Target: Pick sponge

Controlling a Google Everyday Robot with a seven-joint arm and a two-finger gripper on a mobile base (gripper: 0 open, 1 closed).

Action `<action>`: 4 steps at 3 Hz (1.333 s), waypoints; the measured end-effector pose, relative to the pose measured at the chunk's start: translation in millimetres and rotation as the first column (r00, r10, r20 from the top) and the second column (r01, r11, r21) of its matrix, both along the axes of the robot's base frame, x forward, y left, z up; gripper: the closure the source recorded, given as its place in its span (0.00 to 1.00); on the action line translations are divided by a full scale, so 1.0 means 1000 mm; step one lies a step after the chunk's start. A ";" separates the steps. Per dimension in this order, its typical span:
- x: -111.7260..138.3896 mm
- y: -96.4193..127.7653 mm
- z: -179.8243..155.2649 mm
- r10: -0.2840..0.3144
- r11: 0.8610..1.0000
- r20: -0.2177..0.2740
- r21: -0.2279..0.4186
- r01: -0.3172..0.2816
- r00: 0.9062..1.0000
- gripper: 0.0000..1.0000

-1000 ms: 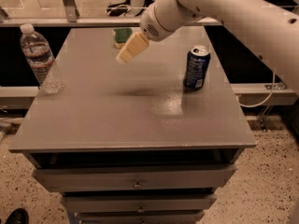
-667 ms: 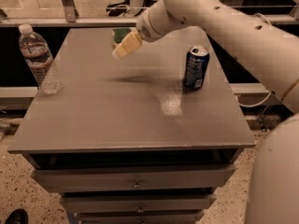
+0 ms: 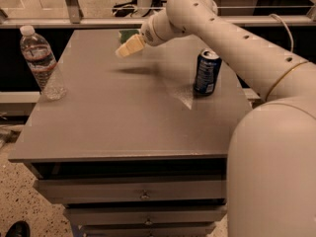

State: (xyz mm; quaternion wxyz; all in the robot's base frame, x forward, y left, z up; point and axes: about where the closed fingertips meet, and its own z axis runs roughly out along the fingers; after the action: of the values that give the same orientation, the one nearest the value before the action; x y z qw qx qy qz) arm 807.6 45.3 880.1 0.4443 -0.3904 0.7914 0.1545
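Observation:
The sponge (image 3: 129,34) lies at the far edge of the grey table (image 3: 123,117); only its dark green top shows, the rest is hidden behind the gripper. My gripper (image 3: 123,50) with cream-yellow fingers hangs above the table just in front of the sponge, pointing down and to the left. The white arm reaches in from the right.
A blue soda can (image 3: 207,71) stands right of centre on the table. A clear water bottle (image 3: 42,63) stands near the left edge. Drawers sit under the tabletop. A rail runs behind the table's far edge.
The arm has stretched further toward the far edge, carrying the gripper closer to the sponge. The can and bottle have not moved.

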 end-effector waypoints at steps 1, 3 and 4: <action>0.025 0.010 -0.009 -0.015 0.999 -0.008 0.041 0.015 1.000 0.00; 0.049 0.019 -0.030 -0.040 0.997 -0.054 0.060 0.043 0.998 0.16; 0.051 0.017 -0.031 -0.045 0.996 -0.061 0.072 0.049 0.997 0.38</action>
State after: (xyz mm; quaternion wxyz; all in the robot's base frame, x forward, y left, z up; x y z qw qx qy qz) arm 859.0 62.7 848.7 0.4381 -0.3502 0.8071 0.1845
